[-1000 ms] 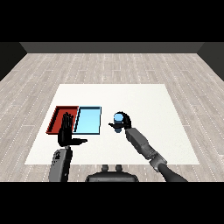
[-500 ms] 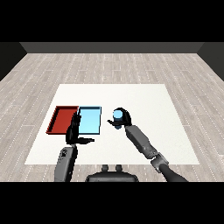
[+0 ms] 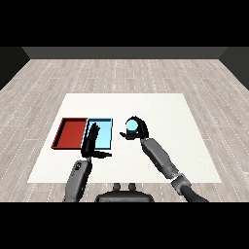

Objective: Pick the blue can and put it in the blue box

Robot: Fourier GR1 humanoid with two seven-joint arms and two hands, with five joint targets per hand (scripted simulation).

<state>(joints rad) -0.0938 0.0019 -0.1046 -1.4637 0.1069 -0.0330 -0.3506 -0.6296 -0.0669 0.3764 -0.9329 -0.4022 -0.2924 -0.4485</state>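
Beside the blue tray (image 3: 103, 127), the right robot hand (image 3: 138, 127) holds the blue can (image 3: 131, 126) (upright).

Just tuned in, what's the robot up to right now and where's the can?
The right hand is curled round the blue can, just to the right of the light blue tray. The can is not in the tray yet. The left hand is held with straight fingers over the near edges of the light blue tray and the red tray, holding nothing.
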